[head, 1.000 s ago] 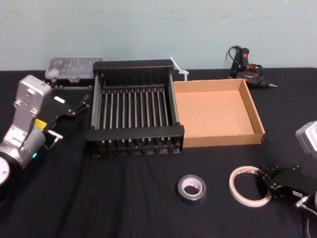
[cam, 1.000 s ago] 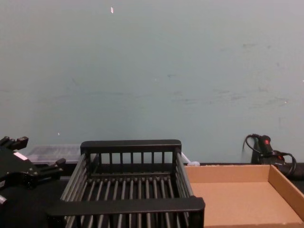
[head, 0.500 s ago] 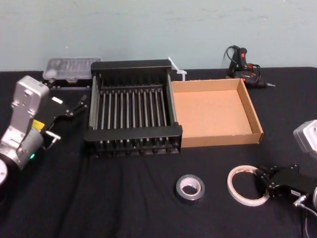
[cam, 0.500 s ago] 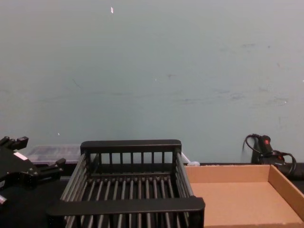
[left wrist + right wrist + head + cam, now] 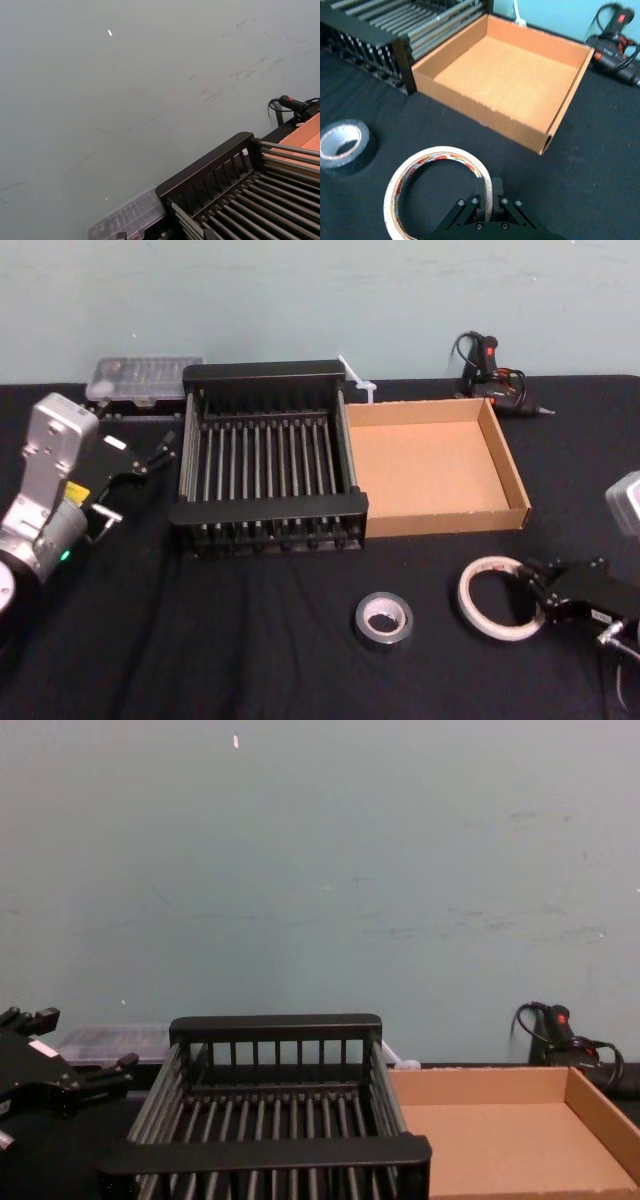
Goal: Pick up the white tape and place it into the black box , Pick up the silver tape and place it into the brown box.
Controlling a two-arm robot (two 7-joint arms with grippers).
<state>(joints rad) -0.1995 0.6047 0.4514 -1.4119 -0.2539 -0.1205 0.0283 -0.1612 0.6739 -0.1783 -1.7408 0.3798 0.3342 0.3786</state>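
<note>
The white tape (image 5: 497, 598) sits at the table's front right, a thin whitish ring with red print. My right gripper (image 5: 535, 592) is shut on its right wall; in the right wrist view the fingertips (image 5: 488, 192) pinch the white tape (image 5: 420, 165) rim. The silver tape (image 5: 384, 617) lies flat to its left, also seen as the silver tape (image 5: 342, 145). The black box (image 5: 270, 508) stands mid-table with the brown box (image 5: 445, 523) against its right side. My left gripper (image 5: 155, 452) hovers open left of the black box.
A clear plastic case (image 5: 148, 375) lies behind the black box's left corner. A glue gun (image 5: 490, 365) with its cord sits behind the brown box, near the wall. Open black cloth runs along the table's front and left.
My right gripper, shut on the white tape, has shifted slightly toward the boxes and the tape has moved with it. The left arm and the silver tape stay put.
</note>
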